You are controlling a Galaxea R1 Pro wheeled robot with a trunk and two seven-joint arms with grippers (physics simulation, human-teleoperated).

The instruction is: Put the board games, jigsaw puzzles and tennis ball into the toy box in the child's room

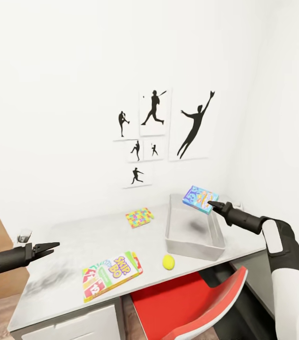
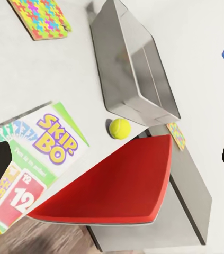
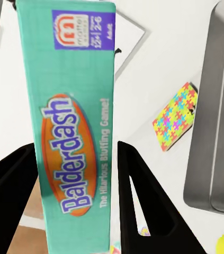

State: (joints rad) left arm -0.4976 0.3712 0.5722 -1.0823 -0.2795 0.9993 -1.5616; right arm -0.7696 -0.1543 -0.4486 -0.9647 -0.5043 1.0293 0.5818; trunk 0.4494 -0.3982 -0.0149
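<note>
We hold the flat blue Balderdash game box [image 1: 200, 199] clamped edgewise in our right gripper [image 1: 211, 204] over the grey toy bin's [image 1: 194, 245] far rim, ready to drop; left gripper [image 1: 50, 246] hangs empty, fingers parted.

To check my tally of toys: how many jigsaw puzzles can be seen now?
2. One jigsaw puzzle lies on the table beside the toy box; the other puzzle lies lower, by the red chair. More may be hidden.

Grey toy box [image 1: 194, 236]; beside it a yellow-green ball [image 1: 168, 261], a multicoloured mosaic puzzle [image 1: 139, 217], a yellow-green-red SKIP-BO box [image 1: 112, 275]. Above it a blue board game [image 1: 200, 199], teal-edged. Red chair [image 1: 192, 302].
</note>
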